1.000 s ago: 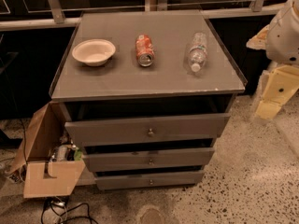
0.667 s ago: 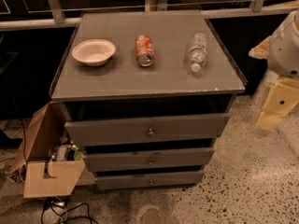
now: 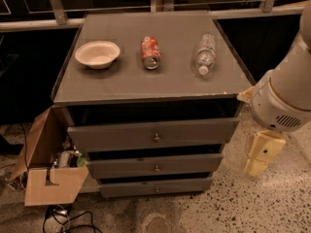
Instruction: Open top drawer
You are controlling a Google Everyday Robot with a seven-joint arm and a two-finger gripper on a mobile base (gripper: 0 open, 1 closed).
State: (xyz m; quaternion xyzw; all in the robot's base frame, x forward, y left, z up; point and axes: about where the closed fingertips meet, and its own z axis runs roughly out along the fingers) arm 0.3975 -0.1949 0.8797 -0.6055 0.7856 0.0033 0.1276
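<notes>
The top drawer (image 3: 121, 136) is the widest grey front of the three, with a small brass knob (image 3: 156, 138) at its centre. It stands a little out from the cabinet, with a dark gap above its front. My arm's white joint (image 3: 284, 98) is at the right, beside the cabinet's right front corner. The beige gripper (image 3: 261, 154) hangs below the joint, to the right of the drawer fronts and apart from them, at about the height of the middle drawer. It holds nothing that I can see.
On the cabinet top (image 3: 121, 84) lie a white bowl (image 3: 97, 54), an orange can (image 3: 150, 52) and a clear bottle (image 3: 205, 52). Two narrower drawers (image 3: 121, 167) sit below. An open cardboard box (image 3: 46, 166) stands at the cabinet's left, with cables (image 3: 60, 217) on the speckled floor.
My arm has moved down and a little left, closer to the cabinet's right front corner. The drawers and the things on top have not moved.
</notes>
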